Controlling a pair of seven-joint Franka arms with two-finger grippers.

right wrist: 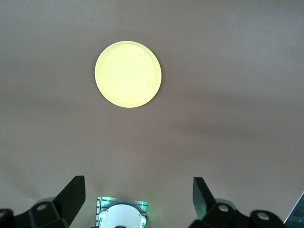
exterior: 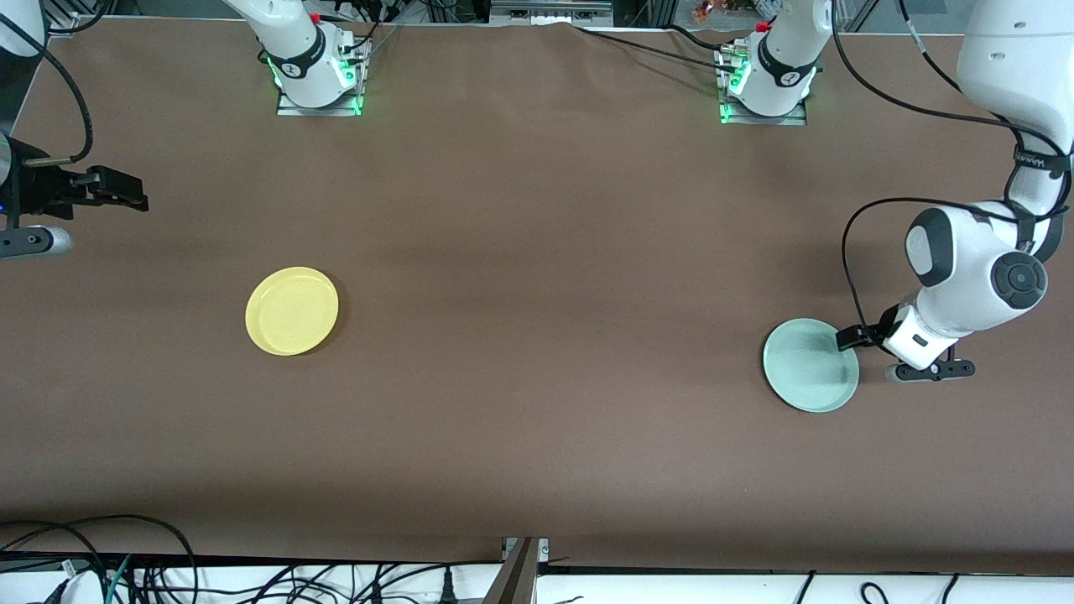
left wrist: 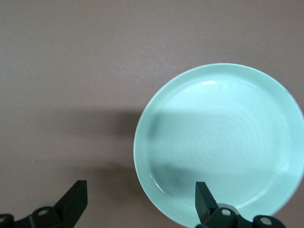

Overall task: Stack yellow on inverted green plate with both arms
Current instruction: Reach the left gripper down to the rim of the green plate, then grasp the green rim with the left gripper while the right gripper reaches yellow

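Note:
The yellow plate (exterior: pixel 292 311) lies rim up on the brown table toward the right arm's end; it also shows in the right wrist view (right wrist: pixel 128 74). The green plate (exterior: pixel 810 365) lies toward the left arm's end with its hollow side up, and shows in the left wrist view (left wrist: pixel 221 142). My left gripper (exterior: pixel 852 338) is open and low at the plate's edge. In its wrist view (left wrist: pixel 139 185) one finger is over the plate and the other over bare table. My right gripper (exterior: pixel 134 200) is open and empty, raised over the table's end, apart from the yellow plate; it shows in its wrist view (right wrist: pixel 137 180).
The right arm's green-lit base (exterior: pixel 319 80) and the left arm's base (exterior: pixel 763 88) stand along the table's edge farthest from the front camera. Loose cables (exterior: pixel 109 570) lie below the table's near edge. The brown tabletop (exterior: pixel 537 335) spreads between the two plates.

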